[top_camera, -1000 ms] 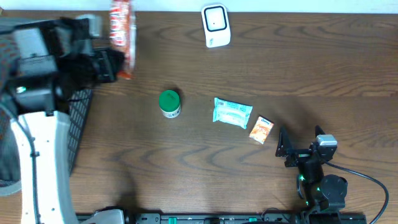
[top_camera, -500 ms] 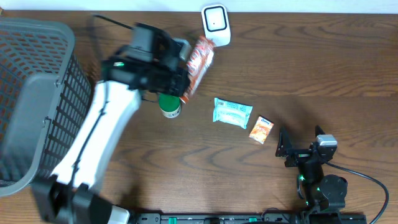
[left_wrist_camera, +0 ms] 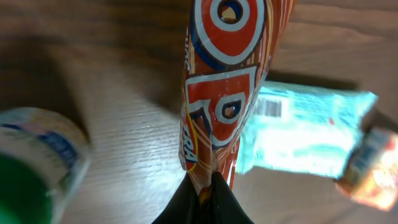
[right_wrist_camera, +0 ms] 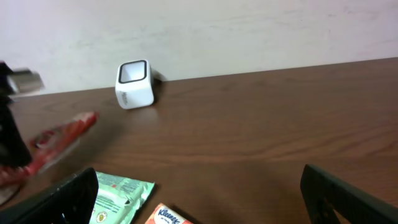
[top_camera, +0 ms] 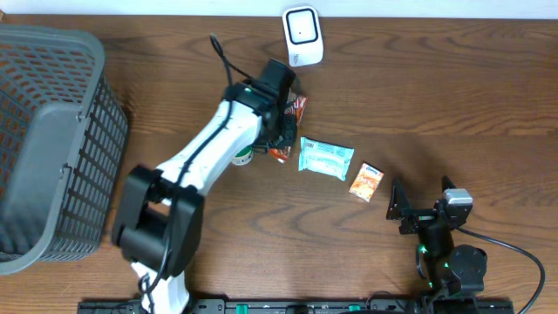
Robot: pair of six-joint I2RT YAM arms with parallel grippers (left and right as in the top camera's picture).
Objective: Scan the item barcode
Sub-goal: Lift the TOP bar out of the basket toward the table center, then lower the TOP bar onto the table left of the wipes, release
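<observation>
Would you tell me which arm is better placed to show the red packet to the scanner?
Left. The left pincer is shut on the red packet, close to the white scanner. The right pincer is open, empty and farther away.

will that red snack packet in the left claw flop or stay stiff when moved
Probably floppy: the red packet is glossy film, pinched at one end by the left claw, so the free end may sag. It looks thin, so likely light. The shiny wrapper could slip.
</observation>
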